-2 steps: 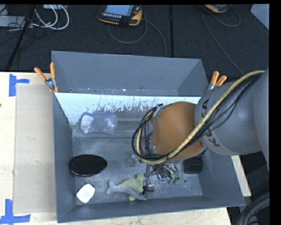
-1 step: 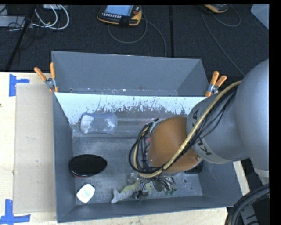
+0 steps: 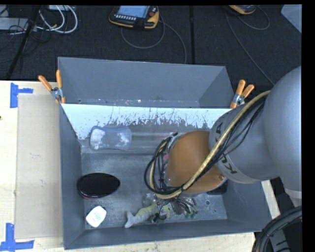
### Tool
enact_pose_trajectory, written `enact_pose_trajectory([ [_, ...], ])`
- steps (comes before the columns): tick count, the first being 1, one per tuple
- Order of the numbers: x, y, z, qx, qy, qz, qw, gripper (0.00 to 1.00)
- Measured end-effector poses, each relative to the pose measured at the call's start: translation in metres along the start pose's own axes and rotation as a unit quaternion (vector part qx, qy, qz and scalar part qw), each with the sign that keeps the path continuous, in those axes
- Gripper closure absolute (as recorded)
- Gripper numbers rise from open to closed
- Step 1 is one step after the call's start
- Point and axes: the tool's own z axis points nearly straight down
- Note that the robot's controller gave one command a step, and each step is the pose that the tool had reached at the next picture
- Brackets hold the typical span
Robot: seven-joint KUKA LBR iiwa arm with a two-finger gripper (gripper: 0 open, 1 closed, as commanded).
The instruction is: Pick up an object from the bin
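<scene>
Grey bin (image 3: 71,197); arm (image 3: 266,142) over small heap (image 3: 162,210).

Hardly any readable writing anywhere

The grey arm (image 3: 268,142) carries a few dark marks (image 3: 230,168) on its casing, just beside the cables. They look like part of some lettering, but the cables cross them and only a K can be made out. The handheld controller (image 3: 134,15) on the floor beyond the bin (image 3: 142,78) has a lit screen, and what it displays is too small to read. The small white packet (image 3: 96,216) in the bin's near left corner shows a plain face with no legible print. The black round lid (image 3: 98,185) next to it bears no visible label.
</scene>
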Motion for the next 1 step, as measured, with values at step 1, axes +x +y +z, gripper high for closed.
enact_pose_trajectory([
  [1, 0.004, -0.0157, -0.1236, 0.0, 0.0006, -0.003, 1.0, 1.0],
])
